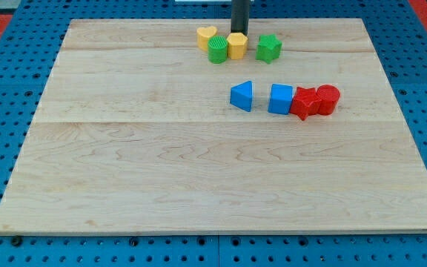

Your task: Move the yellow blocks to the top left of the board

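Note:
A yellow heart-shaped block (207, 36) sits near the board's top edge, a little left of centre. A green cylinder (218, 50) touches its lower right. A second yellow block, hexagonal (236, 45), sits right against the green cylinder's right side. My tip (239, 33) stands just behind this yellow block, at its top edge, touching or nearly touching it. A green star-shaped block (268, 47) lies alone a short way to the right.
A blue triangle (242, 96), a blue cube (280, 99), a red star-like block (304, 102) and a red cylinder (327, 99) form a row right of the board's centre. The wooden board (124, 163) lies on a blue pegboard.

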{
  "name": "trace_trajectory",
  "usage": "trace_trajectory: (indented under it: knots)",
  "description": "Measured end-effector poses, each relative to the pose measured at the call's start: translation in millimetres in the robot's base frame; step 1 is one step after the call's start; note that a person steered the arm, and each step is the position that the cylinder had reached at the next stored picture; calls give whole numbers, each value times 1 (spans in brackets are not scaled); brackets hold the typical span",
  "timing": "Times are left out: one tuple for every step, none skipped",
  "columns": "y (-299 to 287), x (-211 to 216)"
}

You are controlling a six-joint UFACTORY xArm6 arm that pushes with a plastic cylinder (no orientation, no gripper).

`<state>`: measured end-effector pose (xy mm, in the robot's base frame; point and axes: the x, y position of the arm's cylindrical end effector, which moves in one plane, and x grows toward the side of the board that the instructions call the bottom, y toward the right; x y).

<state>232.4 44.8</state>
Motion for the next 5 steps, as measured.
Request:
trace_trajectory:
  knots:
    - [11,0]
    - [11,0]
    - [-17,15]
    - [-79,43]
    - [-125,39]
